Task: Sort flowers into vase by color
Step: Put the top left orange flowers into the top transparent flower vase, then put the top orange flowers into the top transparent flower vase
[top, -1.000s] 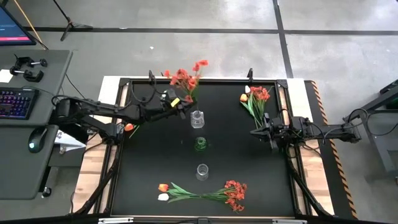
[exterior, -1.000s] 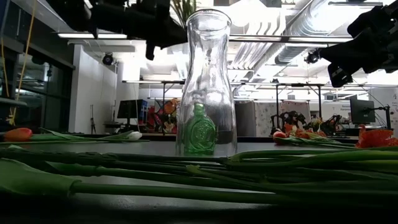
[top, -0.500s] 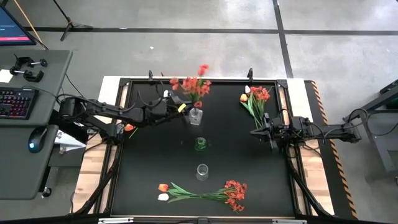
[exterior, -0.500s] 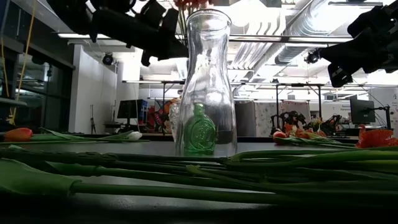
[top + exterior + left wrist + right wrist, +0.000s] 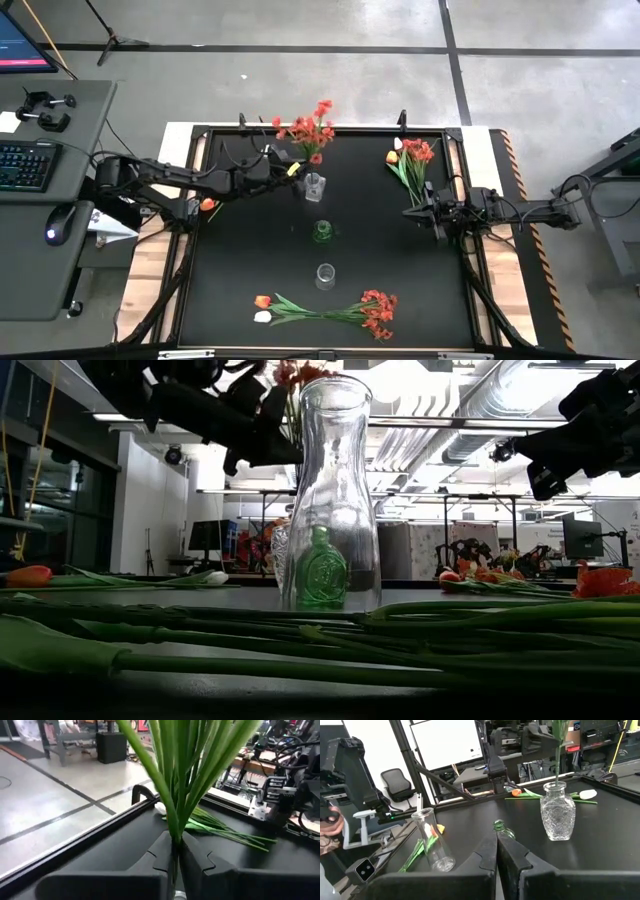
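A red blossom spray (image 5: 310,128) on green stems (image 5: 175,795) stands over the cut-glass vase (image 5: 314,187) at the table's far middle. My left gripper (image 5: 297,171) is just left of that vase and shut on the stems. In the right wrist view, one stem (image 5: 556,760) goes down into the vase's mouth (image 5: 554,785). A small green vase (image 5: 322,232) and a tall clear bottle (image 5: 325,276) stand nearer. My right gripper (image 5: 412,212) waits shut at the right, holding nothing. My left gripper pinches the bundle of green stems (image 5: 175,834) between its two fingers (image 5: 161,854), low on the stalks. The fingers come about level from the table's left and lie across the stems. The spray stands nearly upright, blossoms above the gripper, with a stem end in the vase mouth.
A mixed bunch of red sprays with orange and white tulips (image 5: 330,310) lies along the near edge. Another bunch (image 5: 410,160) lies at the far right. An orange tulip (image 5: 207,204) lies at the left edge. A keyboard and mouse sit on a side desk.
My left gripper has gone down a little toward the cut-glass vase with the red spray. The spray has come down with the gripper, a stem end going into the vase. My right arm has kept still.
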`<action>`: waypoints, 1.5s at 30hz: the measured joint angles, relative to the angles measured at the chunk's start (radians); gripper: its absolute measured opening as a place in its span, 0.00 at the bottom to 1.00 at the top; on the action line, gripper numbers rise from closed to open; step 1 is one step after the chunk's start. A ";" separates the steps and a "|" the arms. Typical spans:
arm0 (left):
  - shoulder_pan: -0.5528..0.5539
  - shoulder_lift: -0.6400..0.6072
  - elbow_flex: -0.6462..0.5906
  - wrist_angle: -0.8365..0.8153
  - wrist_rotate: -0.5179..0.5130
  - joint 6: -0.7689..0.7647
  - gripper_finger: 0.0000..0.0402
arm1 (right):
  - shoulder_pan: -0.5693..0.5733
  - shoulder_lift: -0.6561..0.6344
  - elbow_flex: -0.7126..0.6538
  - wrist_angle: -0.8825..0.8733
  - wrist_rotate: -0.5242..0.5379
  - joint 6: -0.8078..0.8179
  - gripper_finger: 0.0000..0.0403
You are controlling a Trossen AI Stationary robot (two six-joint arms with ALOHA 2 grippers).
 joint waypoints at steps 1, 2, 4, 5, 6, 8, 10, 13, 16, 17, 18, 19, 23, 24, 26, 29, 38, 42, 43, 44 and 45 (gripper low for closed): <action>0.006 0.000 0.000 -0.004 0.017 -0.013 0.06 | 0.000 0.000 0.000 0.000 0.000 0.000 0.00; 0.012 0.000 0.000 -0.008 0.030 -0.026 0.09 | 0.000 0.000 0.000 0.000 0.000 0.000 0.00; 0.020 0.000 0.000 -0.013 0.067 -0.055 0.16 | 0.000 0.000 0.000 0.000 0.000 0.000 0.00; 0.023 -0.001 0.000 -0.014 0.089 -0.069 0.19 | 0.000 0.000 0.000 0.000 0.000 0.000 0.00; 0.025 -0.003 0.000 -0.017 0.110 -0.079 0.23 | 0.000 0.000 0.000 0.000 0.000 0.000 0.00; 0.024 -0.009 0.000 -0.027 0.138 -0.088 0.31 | 0.000 0.000 0.000 0.000 0.000 0.000 0.00; 0.024 -0.028 0.000 -0.069 0.145 -0.101 0.38 | 0.000 0.000 0.000 0.000 0.000 0.000 0.00; 0.025 -0.069 0.000 -0.165 0.158 -0.125 0.46 | 0.000 0.000 0.000 0.000 0.000 0.000 0.00; 0.024 -0.121 0.000 -0.258 0.164 -0.130 0.51 | 0.000 0.000 0.000 0.000 0.000 0.000 0.00; 0.023 -0.140 0.000 -0.289 0.168 -0.130 0.52 | 0.000 0.000 0.000 0.000 0.000 0.000 0.00; 0.021 -0.162 0.000 -0.324 0.178 -0.131 0.53 | 0.000 0.000 0.000 0.000 0.000 0.000 0.00; 0.020 -0.185 0.000 -0.368 0.197 -0.131 0.54 | 0.000 0.000 0.000 0.000 0.000 0.000 0.00; 0.011 -0.300 0.000 -0.568 0.293 -0.172 0.54 | 0.000 0.000 0.000 0.000 0.000 0.000 0.00; 0.006 -0.334 0.000 -0.610 0.306 -0.191 0.54 | 0.000 0.000 0.000 0.000 0.000 0.000 0.00; -0.005 -0.400 0.000 -0.670 0.318 -0.219 0.54 | 0.000 0.000 0.000 0.000 0.000 0.000 0.00; -0.015 -0.493 0.000 -0.680 0.316 -0.234 0.54 | 0.000 0.000 0.000 0.000 0.000 0.000 0.00; 0.009 -0.606 0.001 -0.497 0.175 -0.279 0.54 | -0.003 0.000 0.000 0.003 0.056 -0.111 0.00; 0.018 -0.605 0.001 -0.467 0.173 -0.290 0.54 | -0.003 0.005 -0.002 0.124 0.060 0.027 0.00; 0.017 -0.605 0.001 -0.467 0.172 -0.290 0.54 | -0.003 0.010 -0.002 0.226 0.061 0.108 0.00; 0.017 -0.605 0.001 -0.467 0.172 -0.290 0.54 | -0.003 0.015 -0.002 0.346 0.070 0.176 0.00; 0.017 -0.605 0.001 -0.468 0.172 -0.294 0.54 | -0.003 0.023 -0.002 0.486 0.101 0.223 0.00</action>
